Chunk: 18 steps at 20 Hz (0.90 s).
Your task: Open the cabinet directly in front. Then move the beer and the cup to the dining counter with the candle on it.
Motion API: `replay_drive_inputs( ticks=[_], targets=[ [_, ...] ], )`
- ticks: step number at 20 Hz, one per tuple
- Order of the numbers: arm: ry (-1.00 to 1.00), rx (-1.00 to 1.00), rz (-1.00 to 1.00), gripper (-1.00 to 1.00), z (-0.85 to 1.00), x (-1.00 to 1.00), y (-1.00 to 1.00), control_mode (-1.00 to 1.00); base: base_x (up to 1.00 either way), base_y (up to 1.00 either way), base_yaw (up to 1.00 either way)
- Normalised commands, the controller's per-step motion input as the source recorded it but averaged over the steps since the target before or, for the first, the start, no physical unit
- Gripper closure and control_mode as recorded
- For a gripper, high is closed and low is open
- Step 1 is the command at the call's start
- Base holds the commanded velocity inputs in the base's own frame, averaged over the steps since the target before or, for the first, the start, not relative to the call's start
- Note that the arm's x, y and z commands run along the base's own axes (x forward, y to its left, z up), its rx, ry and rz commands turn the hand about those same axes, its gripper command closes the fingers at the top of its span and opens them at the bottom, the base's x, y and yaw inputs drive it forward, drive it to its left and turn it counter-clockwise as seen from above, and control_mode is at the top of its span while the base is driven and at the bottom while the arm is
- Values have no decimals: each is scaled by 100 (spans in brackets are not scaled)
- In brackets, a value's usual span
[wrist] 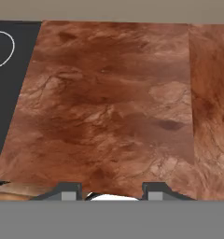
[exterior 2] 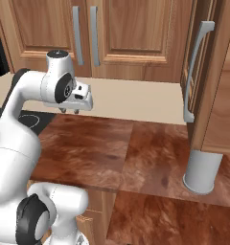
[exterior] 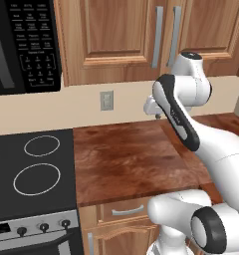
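The cabinet (exterior: 141, 35) hangs on the far wall, doors closed – rigid wood, likely swinging stiffly; best gripped by a long steel handle (exterior: 157, 37). The gripper (exterior 2: 71, 111) hovers over the worktop (exterior: 126, 159), fingers apart, empty.

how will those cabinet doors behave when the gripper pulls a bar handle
The cabinet doors look rigid wood, so likely stiff, swinging on hinges rather than flexing. The handles look smooth and metallic, so possibly slippery. The gripper hangs below them, holding nothing.
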Motion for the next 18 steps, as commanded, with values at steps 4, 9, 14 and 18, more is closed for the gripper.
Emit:
replay_drive_inputs(
  ticks=[4,9,14,18],
  targets=[
    [-13,0,0,-100,0,-22,0,-100,0,0,0],
    [-33,0,0,-100,19,-48,0,-100,0,0,0],
    [-42,0,0,-100,48,-59,0,-100,0,0,0],
    [-51,0,1,-100,52,-73,-1,-100,0,0,0]
  ],
)
